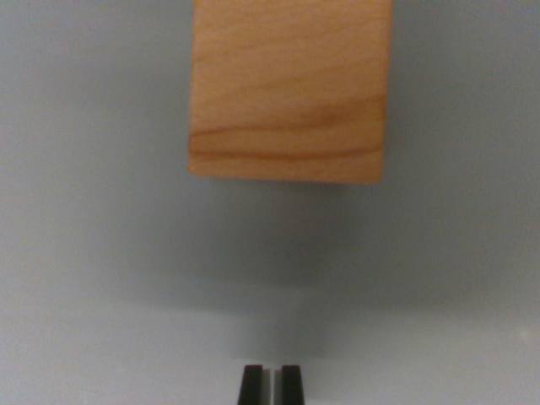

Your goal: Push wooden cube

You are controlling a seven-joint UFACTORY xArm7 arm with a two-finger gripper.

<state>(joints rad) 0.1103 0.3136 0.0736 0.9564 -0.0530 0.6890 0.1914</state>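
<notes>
Pale grey and plain, the bench fills the whole wrist view, its surface smooth and unmarked, with a soft darker shadow spread across the middle below the block. On it lies the wooden cube, in the upper centre of the picture, its top cut off by the upper edge. Its visible face is light orange-brown wood with fine grain lines and two darker streaks running across near the lower edge. That lower edge sits slightly tilted, dropping a little toward the wrist view's right. At the bottom centre the tool shows only as two short black fingertips, standing upright and nearly pressed together, with a thin sliver of gap between them and nothing pinched. Bare bench lies between the tool and the cube, so they are apart.
</notes>
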